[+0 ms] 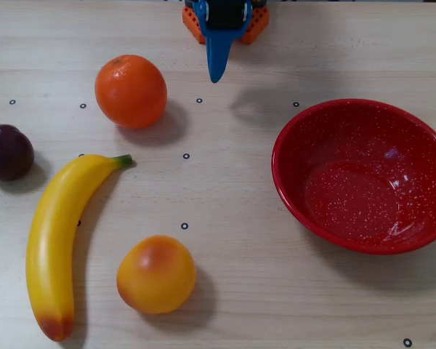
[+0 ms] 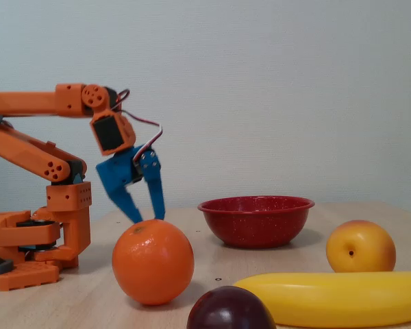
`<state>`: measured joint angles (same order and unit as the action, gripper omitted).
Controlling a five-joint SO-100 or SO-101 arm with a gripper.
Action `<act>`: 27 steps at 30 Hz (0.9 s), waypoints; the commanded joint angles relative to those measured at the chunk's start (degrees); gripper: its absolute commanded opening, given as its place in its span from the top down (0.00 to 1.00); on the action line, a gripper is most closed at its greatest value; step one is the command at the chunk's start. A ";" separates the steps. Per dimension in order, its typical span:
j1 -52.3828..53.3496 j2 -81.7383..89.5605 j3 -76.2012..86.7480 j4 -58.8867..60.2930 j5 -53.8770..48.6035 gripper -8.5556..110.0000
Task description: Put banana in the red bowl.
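Overhead view: gripper (image 1: 218,73) sits at top centre by the arm base, blue fingers pointing down-frame, nothing in them; how wide they stand isn't clear from here. Banana (image 1: 52,243) lies flat on the table at left, green stem toward the orange (image 1: 131,91), red-orange end at bottom edge. Plum (image 1: 7,151) just left of it, peach (image 1: 156,274) just right of its lower half. Red bowl (image 1: 363,174) is at right, empty, well apart from banana. Risks: banana is long, curved, glossy, so an off-centre pinch prob lets it swing or slip out; peach + plum crowd it, so a finger may bump one on approach and nudge the banana. Long carry across to bowl w/ a tilted fruit could clip the rim or drop short. Fixed view: gripper (image 2: 142,218) hangs above the table behind the orange (image 2: 153,262), jaws partly open, empty. Banana (image 2: 332,299) in foreground, plum (image 2: 231,308) in front of its end, peach (image 2: 360,246) behind, bowl (image 2: 255,221) further back. Orange sits between arm and banana, so a low sweep could knock it.
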<state>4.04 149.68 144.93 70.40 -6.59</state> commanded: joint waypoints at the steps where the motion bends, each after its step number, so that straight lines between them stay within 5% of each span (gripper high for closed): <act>1: 1.76 -2.99 -8.61 0.00 -2.90 0.93; 27: 9.49 -42.28 -60.47 15.56 -19.25 0.93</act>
<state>12.48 106.61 91.67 84.99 -23.47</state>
